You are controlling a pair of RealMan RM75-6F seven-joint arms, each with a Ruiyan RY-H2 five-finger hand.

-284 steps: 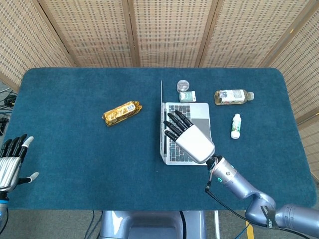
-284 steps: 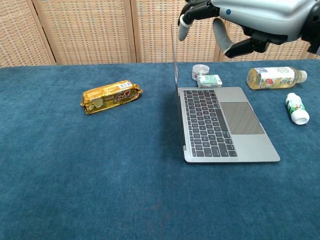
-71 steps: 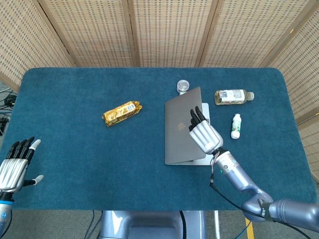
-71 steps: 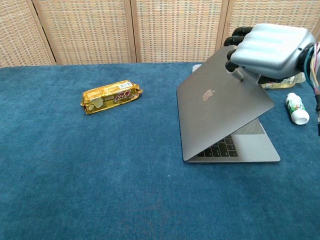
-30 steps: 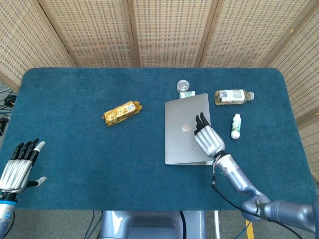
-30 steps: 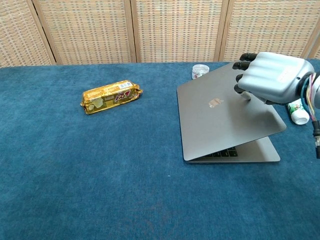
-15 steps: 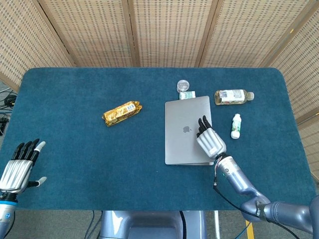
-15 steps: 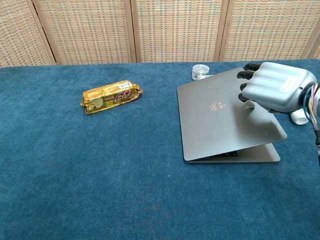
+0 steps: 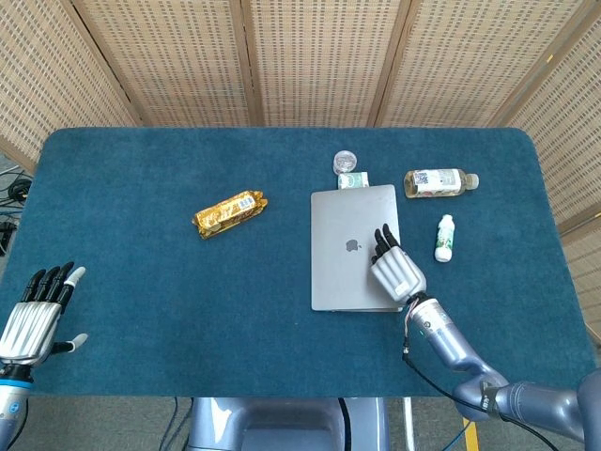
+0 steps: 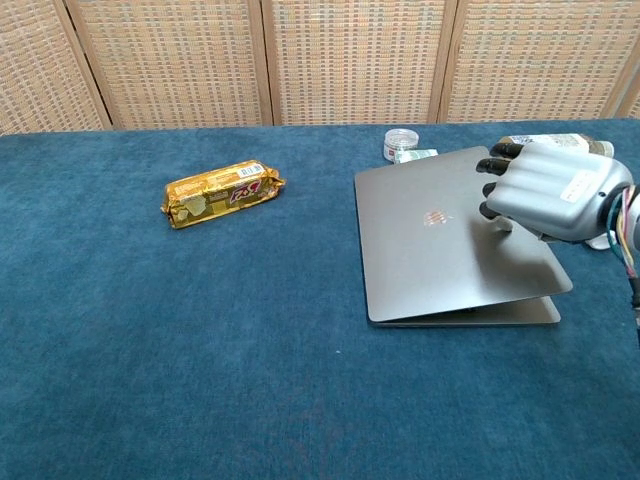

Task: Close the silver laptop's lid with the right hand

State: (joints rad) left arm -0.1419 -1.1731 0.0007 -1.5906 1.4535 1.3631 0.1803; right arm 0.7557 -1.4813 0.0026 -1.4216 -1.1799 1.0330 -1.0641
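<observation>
Far left, over the table's near corner: left hand [image 9: 30, 319], fingers spread, holding nothing. Middle left: gold snack bar [image 9: 228, 212], not part of the job. Right of middle: silver laptop [image 9: 352, 246], lid almost down, thin gap at the near right corner. On the lid: right hand [image 10: 548, 190], flat, pressing, gripping nothing. Last push likely. Next, press down gently till shut.

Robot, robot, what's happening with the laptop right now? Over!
Right hand pressing on laptop lid. Lid almost shut, thin gap at front. Left hand open, idle. Nothing in the way.
</observation>
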